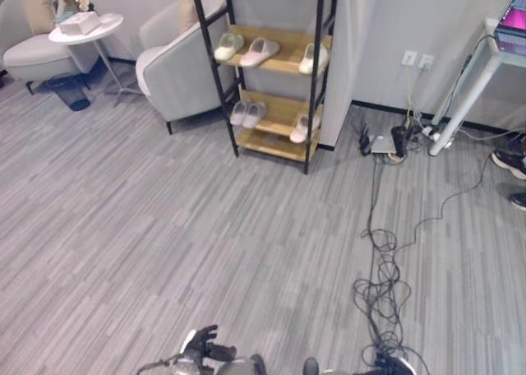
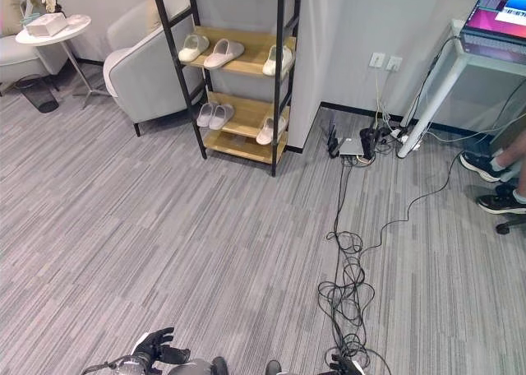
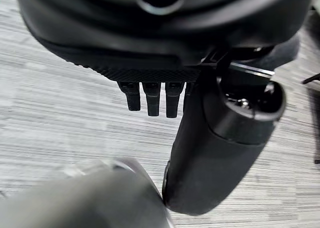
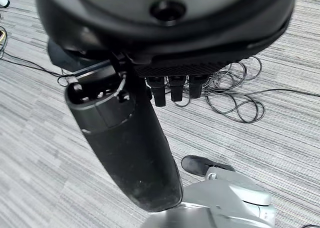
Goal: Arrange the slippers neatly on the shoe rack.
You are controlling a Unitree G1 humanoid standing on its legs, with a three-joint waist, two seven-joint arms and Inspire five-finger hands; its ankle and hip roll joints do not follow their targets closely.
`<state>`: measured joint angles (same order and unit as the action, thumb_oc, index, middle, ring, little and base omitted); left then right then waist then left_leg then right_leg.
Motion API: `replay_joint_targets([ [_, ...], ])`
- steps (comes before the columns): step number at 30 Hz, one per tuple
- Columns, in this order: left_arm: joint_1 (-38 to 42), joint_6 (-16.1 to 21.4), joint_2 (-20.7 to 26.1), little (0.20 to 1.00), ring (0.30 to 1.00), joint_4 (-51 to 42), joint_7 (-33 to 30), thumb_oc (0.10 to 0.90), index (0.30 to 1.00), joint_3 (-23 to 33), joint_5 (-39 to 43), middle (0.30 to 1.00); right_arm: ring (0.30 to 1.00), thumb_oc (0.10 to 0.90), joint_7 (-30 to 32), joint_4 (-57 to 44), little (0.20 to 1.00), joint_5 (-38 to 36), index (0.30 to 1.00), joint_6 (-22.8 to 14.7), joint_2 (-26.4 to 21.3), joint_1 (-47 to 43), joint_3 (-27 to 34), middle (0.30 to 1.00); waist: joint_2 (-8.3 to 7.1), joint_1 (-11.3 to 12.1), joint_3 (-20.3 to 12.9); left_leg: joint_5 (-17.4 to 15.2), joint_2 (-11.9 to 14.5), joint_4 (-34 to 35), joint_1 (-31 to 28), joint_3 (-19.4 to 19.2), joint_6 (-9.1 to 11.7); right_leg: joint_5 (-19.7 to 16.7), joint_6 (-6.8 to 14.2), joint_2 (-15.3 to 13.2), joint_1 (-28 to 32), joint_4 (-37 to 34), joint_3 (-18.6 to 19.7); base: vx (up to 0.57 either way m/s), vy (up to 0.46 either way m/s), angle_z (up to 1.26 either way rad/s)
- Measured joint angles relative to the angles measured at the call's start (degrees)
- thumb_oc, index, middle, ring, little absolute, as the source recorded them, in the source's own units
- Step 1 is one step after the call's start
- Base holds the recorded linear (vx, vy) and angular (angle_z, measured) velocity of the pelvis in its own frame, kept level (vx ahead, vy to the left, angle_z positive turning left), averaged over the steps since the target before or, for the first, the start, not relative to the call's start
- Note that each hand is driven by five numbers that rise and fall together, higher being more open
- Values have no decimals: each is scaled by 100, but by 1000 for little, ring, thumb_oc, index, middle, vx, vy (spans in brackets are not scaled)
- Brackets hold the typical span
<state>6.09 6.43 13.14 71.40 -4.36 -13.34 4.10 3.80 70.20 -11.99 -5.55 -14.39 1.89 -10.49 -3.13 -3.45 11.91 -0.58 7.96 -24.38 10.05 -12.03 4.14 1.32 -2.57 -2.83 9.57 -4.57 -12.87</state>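
All six slippers (image 1: 260,52) sit on the shoe rack (image 1: 316,87) at 12 o'clock, so little remains; left hand (image 3: 150,95) and right hand (image 4: 172,88) hang relaxed, empty.

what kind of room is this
Probably an office lounge or lab corner: light armchairs and a round side table beside a wooden shoe rack holding pale slippers, and a desk with an open laptop above floor cables.
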Motion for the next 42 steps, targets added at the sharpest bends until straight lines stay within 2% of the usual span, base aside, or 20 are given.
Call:
replay_joint_targets([
  [2,92,0,-18,900,900,8,10,800,900,-6,-1,900,900,800,0,35,900,1,900,59,-30,-15,3,900,-41,16,30,70,93,610,74,-55,64,53,41,-72,12,-29,21,247,69,14],
  [4,111,-6,-27,900,900,12,11,800,900,-2,-1,900,900,800,-1,26,900,0,900,76,-61,-31,3,900,-29,72,43,418,65,1595,68,-196,89,151,211,-137,55,-33,63,250,89,-4],
  [6,90,-2,-59,900,900,10,7,800,900,2,1,900,900,800,-3,26,900,0,900,78,-110,-60,2,900,78,108,58,714,39,2165,28,-198,111,259,397,-145,179,-42,127,233,111,-30],
  [7,55,-1,-84,900,900,8,13,800,900,14,4,900,900,800,-3,35,900,0,900,91,-142,-73,-2,900,205,187,40,1015,-7,2368,-206,-216,-218,356,584,-192,283,-58,296,246,142,-55],
  [10,52,-12,139,900,900,13,-1,800,900,27,-7,900,900,800,-46,-15,900,10,900,34,59,-147,-45,900,-229,225,19,685,-516,2332,-468,-523,-500,389,907,-648,281,185,571,230,174,-35],
  [12,-10,-22,128,900,900,25,-2,800,900,15,-6,900,900,800,-53,0,900,14,900,38,72,-217,-45,900,-172,237,31,655,-544,2383,-569,-628,-554,432,960,-723,154,501,626,169,144,-20],
  [14,-62,-23,117,900,900,47,-2,800,900,12,1,900,900,800,-77,-14,900,31,900,33,102,-312,-44,900,-73,257,38,396,-650,2466,-841,-673,-654,476,1166,-861,-161,1523,653,213,190,-18],
  [16,-124,-53,109,900,900,66,0,800,900,-10,-1,900,900,800,-64,-42,900,26,900,-9,60,-417,8,900,95,180,59,360,-622,2586,-1075,-660,-759,509,1441,-937,-945,3167,825,151,100,1],
  [19,-99,-94,136,900,900,60,-20,800,900,-188,-1,900,900,800,-61,-235,900,30,900,-42,37,-485,1,900,126,180,65,197,-705,2797,-1394,-634,-898,742,1330,-1026,-1622,3847,652,256,50,3],
  [22,-127,-110,91,900,900,56,-11,800,900,-240,-1,900,900,800,-58,-302,900,28,900,-47,40,-522,-1,900,139,117,50,126,-714,2863,-1525,-580,-865,710,1223,-949,-1977,3094,370,291,-61,15],
  [26,-199,-130,22,900,900,124,-20,800,900,-208,-1,900,900,800,-72,-308,900,24,900,-43,53,-665,-6,900,113,-106,33,-39,-700,2917,-1685,-405,-709,-59,1075,-742,-2267,1362,325,273,-92,19],
  [28,-233,-123,85,900,900,128,5,800,900,-214,1,900,900,800,-73,-293,900,15,900,-45,113,-604,0,900,-35,-207,7,-148,-742,2894,-1866,-168,-469,-621,1037,-719,-2183,895,439,215,-103,52],
  [29,-248,-124,50,900,900,130,-1,800,900,-217,-2,900,900,800,-70,-257,900,16,900,-42,108,-562,-1,900,9,-262,-31,-239,-636,2908,-2001,-7,-308,-980,829,-622,-1986,847,475,317,-149,53],
  [31,-271,-101,-84,900,900,109,20,800,900,-234,-3,900,900,800,-60,-230,900,29,900,-15,0,-517,-15,900,259,-168,-186,-300,-395,2795,-2013,183,-197,-927,685,-294,-1782,675,422,297,-171,15],
  [32,-295,-100,-126,900,900,108,17,800,900,-230,-5,900,900,800,-62,-223,900,32,900,-9,-37,-506,-15,900,302,-151,-204,-333,-267,2682,-2019,300,-141,-903,592,-173,-1653,566,367,210,-165,13],
  [34,-190,-96,-111,900,900,119,14,800,900,-234,-6,900,900,800,-61,-216,900,31,900,2,-43,-387,-5,900,131,-170,-235,-305,-214,1839,-1672,608,112,-980,406,-185,-1351,267,208,146,-163,32],
  [36,-91,-98,-127,900,900,171,14,800,900,-229,-1,900,900,800,-46,-179,900,26,900,23,-67,-334,7,900,59,-177,-235,-266,-132,869,-1244,711,417,-826,362,-163,-1179,153,131,182,-180,19],
  [38,-14,-99,-119,900,900,165,10,800,900,-228,3,900,900,800,-13,-93,900,22,900,46,-81,-307,-17,900,49,-104,-228,-185,-50,-192,-765,722,616,-762,128,-142,-1040,111,125,237,-141,-2],
  [40,10,-92,-125,900,900,139,9,800,900,-224,2,900,900,800,0,-1,900,11,900,82,-86,-351,-60,900,2,-94,-188,-141,12,-761,-439,669,601,-633,-70,-148,-855,-21,146,195,-38,4],
  [42,67,-32,-149,900,900,101,13,800,900,-226,11,900,900,800,21,69,900,5,900,153,-98,-308,-67,900,-29,-69,-160,-174,-17,-473,-187,411,458,-524,-137,-187,-749,-78,136,302,25,20],
])
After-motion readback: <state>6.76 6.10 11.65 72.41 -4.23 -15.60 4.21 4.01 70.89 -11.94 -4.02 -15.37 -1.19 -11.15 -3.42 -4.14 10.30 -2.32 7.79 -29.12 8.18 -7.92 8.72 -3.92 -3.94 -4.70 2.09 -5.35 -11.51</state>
